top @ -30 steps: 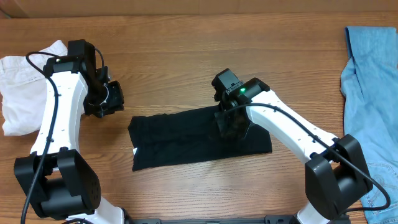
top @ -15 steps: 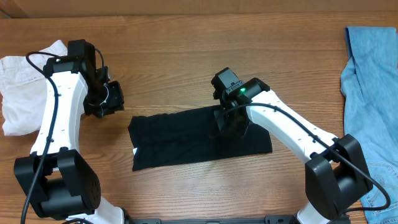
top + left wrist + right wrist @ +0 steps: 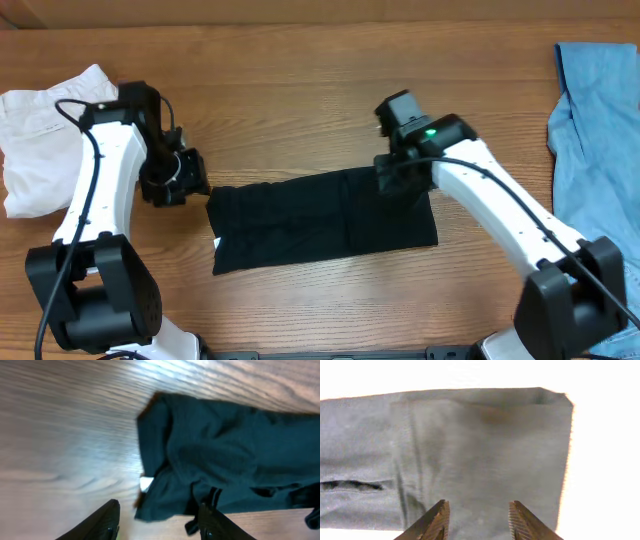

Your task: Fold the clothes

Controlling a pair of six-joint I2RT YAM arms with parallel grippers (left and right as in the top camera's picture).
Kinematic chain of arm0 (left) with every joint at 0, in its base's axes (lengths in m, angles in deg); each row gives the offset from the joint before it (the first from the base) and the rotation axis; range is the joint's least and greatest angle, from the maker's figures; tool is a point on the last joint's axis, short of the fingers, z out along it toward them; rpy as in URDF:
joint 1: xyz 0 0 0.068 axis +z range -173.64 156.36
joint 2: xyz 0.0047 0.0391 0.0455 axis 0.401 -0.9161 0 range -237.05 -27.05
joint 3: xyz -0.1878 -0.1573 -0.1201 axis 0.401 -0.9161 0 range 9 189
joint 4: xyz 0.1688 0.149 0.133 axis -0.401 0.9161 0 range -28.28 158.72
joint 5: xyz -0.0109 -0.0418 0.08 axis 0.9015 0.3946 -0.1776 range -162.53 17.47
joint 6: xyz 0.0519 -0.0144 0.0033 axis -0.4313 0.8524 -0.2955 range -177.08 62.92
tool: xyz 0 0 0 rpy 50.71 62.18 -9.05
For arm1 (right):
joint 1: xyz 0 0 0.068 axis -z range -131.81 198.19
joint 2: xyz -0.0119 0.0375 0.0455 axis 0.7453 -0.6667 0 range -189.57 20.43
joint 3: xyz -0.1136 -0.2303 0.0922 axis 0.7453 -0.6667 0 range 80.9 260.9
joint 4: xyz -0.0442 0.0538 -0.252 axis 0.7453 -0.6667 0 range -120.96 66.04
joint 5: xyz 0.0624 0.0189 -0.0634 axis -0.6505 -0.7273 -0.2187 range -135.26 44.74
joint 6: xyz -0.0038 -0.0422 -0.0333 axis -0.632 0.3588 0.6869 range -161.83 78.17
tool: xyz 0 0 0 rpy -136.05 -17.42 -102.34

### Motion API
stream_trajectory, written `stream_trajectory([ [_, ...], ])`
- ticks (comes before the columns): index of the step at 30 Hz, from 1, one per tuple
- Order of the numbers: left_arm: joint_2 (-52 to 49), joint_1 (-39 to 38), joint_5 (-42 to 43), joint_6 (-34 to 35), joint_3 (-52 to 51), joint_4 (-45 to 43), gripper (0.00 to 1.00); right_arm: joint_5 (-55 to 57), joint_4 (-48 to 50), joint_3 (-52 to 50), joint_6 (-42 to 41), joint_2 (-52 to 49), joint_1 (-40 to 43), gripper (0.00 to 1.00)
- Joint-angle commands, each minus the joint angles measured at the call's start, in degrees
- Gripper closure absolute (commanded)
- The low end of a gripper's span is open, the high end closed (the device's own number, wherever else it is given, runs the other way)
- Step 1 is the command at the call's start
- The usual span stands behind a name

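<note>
Black shirt (image 3: 320, 220) lay folded into a long rectangle on the counter (image 3: 300, 90), white trousers (image 3: 40, 140) well left of it, jeans (image 3: 595, 150) well right. Left jaws and right jaws stood open, empty, at its ends.

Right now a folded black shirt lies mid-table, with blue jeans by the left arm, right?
No. By the left arm lie white trousers; the jeans are at the right edge. The shirt is folded mid-table, as the overhead view shows.

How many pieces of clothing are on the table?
3: white trousers at the left edge, a folded black shirt in the middle, blue jeans at the right edge.
</note>
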Motion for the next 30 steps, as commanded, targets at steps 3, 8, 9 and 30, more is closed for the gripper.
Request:
stream_trajectory([
  [3, 0.9, -0.4, 10.3, -7.0, -8.8, -5.6, 0.45, 0.8, -1.6, 1.0, -0.2, 1.8, 0.9, 0.56],
  [8, 0.9, -0.4, 10.9, -9.2, -15.1, -12.0, 0.43, 0.8, -1.1, 1.0, 0.1, 1.8, 0.9, 0.56],
  [9, 0.9, -0.4, 10.9, -9.3, -16.4, -14.0, 0.4, 0.7, -1.0, 1.0, 0.6, 1.8, 0.9, 0.56],
  [30, 0.9, -4.1, 15.6, -7.6, -26.6, -28.7, 0.87, 0.8, -1.5, 1.0, 1.1, 1.8, 0.9, 0.55],
])
